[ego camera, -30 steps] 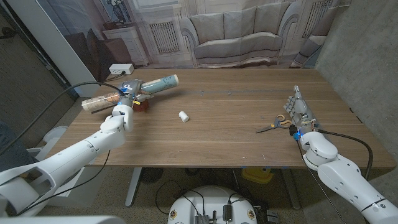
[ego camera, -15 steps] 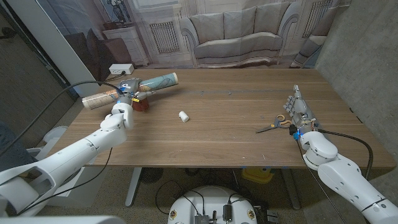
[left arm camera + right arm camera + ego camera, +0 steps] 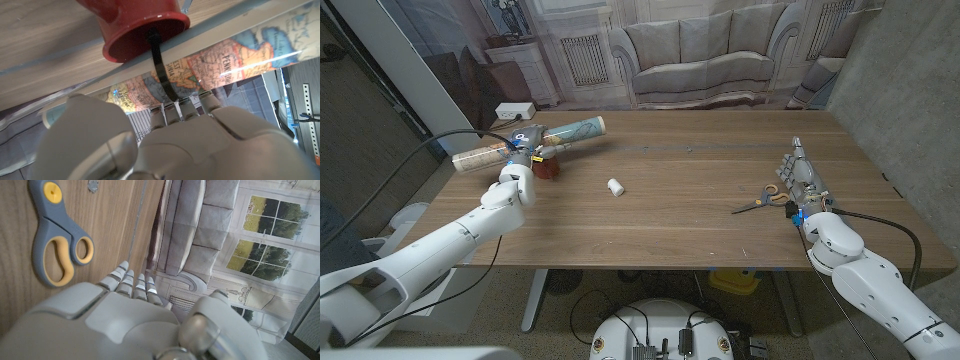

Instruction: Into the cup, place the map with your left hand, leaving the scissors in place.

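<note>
The left hand [image 3: 523, 150] grips the rolled map [image 3: 532, 141] near the desk's [image 3: 690, 200] far left corner. The map hangs almost level above the wood, one end reaching toward the left edge and the other pointing along the far edge. In the left wrist view the fingers [image 3: 182, 107] wrap around the map [image 3: 220, 65], and the red cup [image 3: 142, 25] stands just beyond it, its open mouth facing the roll. In the head view the cup [image 3: 546, 168] sits on the desk right beside the hand, under the map and not touching it, as far as can be seen.

A small white roll [image 3: 615, 186] lies left of the desk's middle.

The scissors [image 3: 765, 199] lie near the right edge, handles toward the right hand [image 3: 800, 180]. That hand is held edge-down above the desk beside them, fingers straight and holding nothing.
</note>
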Available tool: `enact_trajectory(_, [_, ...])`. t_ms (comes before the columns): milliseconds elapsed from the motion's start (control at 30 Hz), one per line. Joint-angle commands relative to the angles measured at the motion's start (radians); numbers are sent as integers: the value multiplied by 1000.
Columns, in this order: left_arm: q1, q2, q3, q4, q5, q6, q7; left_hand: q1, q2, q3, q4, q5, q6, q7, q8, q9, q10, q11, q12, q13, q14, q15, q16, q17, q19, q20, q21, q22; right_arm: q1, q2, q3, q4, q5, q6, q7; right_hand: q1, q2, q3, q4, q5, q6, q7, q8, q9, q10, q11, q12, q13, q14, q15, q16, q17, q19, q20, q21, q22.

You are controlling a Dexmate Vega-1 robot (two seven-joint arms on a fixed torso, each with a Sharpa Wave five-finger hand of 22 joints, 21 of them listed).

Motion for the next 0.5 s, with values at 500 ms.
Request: enact_trajectory(500, [19, 14, -18, -33, -20, -3, 28, -21, 1, -12, -3, 10, -12, 2, 9, 3, -8, 0, 9, -1, -7, -26, 7, 2, -11, 3, 4, 3, -16, 10, 4, -8, -11, 18, -4, 3, 4, -9, -2, -5, 8, 2, 4, 1, 11, -2, 2, 4, 6, -1, -3, 6, 7, 5, 1, 3])
